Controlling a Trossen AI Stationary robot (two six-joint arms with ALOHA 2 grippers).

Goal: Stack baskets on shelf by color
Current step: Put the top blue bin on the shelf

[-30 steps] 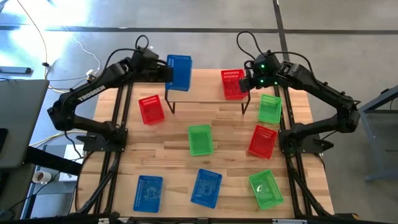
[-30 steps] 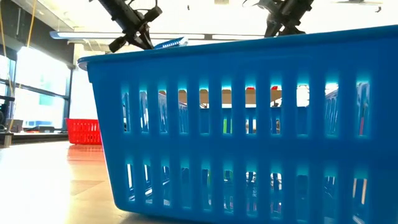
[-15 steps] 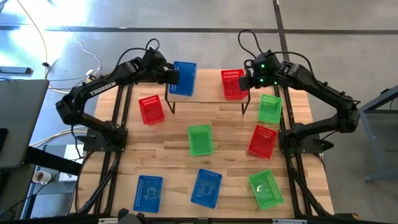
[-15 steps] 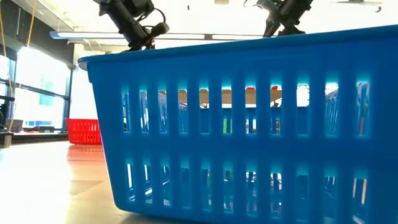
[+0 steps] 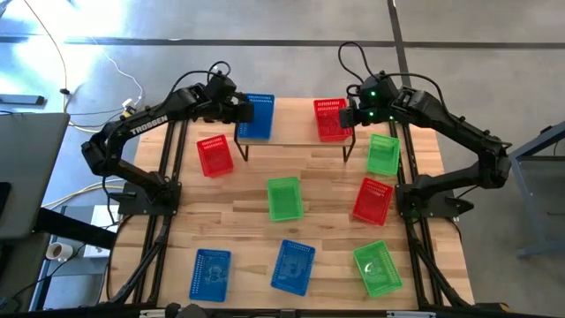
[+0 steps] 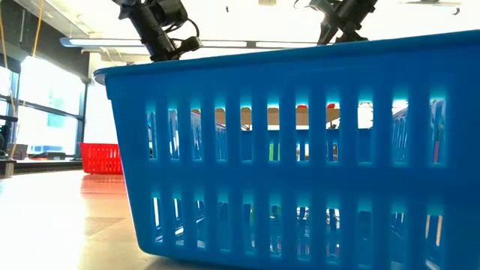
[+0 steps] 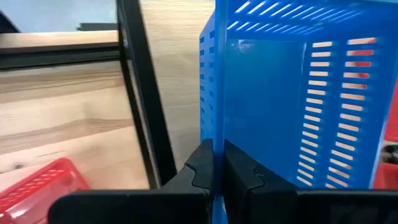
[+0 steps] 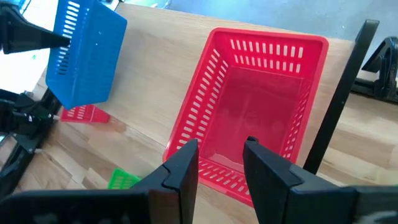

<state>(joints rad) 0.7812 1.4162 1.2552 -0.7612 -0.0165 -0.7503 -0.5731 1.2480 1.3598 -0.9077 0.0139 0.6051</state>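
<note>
My left gripper (image 5: 237, 110) is shut on a blue basket (image 5: 256, 117), holding it over the left end of the shelf (image 5: 296, 124). The right wrist view shows this basket (image 8: 84, 56) tipped and clear of the plank. A red basket (image 5: 330, 119) stands on its bottom on the shelf's right end. My right gripper (image 8: 217, 158) hangs open over that basket's end nearest the right arm (image 8: 211, 174); whether it touches the basket, I cannot tell. The other baskets lie on the table. In the low view, both grippers show only above a blue basket (image 6: 300, 150). My left gripper pinches the blue basket's long side wall (image 7: 213, 146) at its rim, one finger inside (image 7: 239, 171) and one outside. The fingers come from the table's left side, slanting down. The basket hangs tilted from the hold, lifted clear of the shelf.
On the table lie a red basket (image 5: 214, 155) left of the shelf, a green one (image 5: 284, 198) in the middle, green (image 5: 383, 153) and red (image 5: 372, 200) ones at the right, and two blue (image 5: 211, 272) (image 5: 293, 265) and one green (image 5: 378, 268) near the front edge.
My left gripper has gone down toward the shelf's left end and tipped further downward, still shut on the blue basket. The basket has come lower over the plank with it.
</note>
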